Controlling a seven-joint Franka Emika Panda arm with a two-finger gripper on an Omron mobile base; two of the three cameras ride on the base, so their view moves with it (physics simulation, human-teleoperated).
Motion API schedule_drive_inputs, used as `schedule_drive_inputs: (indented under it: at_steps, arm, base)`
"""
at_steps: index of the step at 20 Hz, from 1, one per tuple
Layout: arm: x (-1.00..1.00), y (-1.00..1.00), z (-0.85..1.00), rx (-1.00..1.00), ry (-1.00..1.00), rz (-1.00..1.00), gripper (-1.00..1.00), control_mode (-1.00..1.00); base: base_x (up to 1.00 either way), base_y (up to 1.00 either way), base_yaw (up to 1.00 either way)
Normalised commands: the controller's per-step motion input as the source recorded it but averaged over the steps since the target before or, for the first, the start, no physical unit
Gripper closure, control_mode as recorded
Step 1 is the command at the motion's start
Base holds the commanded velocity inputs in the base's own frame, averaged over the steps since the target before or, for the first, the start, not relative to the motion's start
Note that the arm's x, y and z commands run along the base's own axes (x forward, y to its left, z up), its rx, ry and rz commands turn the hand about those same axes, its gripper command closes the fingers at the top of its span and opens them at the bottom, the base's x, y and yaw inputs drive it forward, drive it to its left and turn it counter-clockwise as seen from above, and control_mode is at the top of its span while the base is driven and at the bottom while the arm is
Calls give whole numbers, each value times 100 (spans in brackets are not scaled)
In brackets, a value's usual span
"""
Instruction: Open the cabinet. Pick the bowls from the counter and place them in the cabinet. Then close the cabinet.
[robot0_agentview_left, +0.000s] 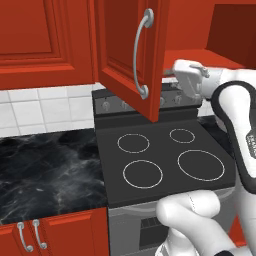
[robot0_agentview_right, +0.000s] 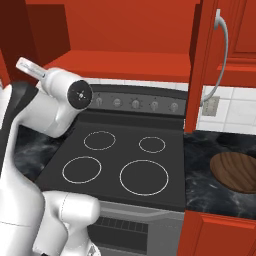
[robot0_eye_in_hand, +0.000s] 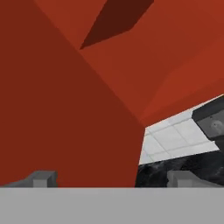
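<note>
1. Cabinet (robot0_agentview_left: 127, 55) doors hang swung open above the stovetop (robot0_agentview_left: 160, 160); in the left base view one door with its curved silver handle (robot0_agentview_left: 141, 52) fills the top centre.
2. In the right base view the other door (robot0_agentview_right: 207, 60) stands edge-on at the upper right, and the red inside shelf (robot0_agentview_right: 130, 57) spans the top.
3. One brown wood-grain bowl (robot0_agentview_right: 235, 171) rests on the black marble surface (robot0_agentview_right: 210, 185) at the right edge of that view.
4. In the hand view the claw (robot0_eye_in_hand: 111, 178) has its two tips spread wide apart, empty, facing a red panel (robot0_eye_in_hand: 65, 109).
</note>
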Motion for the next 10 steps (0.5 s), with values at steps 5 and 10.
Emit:
schedule_drive_inputs:
  at_steps: [5,10]
  arm:
    - [12,41,-12,0,30,2,-100,-100]
    - [0,88,-30,0,28,6,-100,-100]
  base:
    - [0,0,0]
    - [0,0,0]
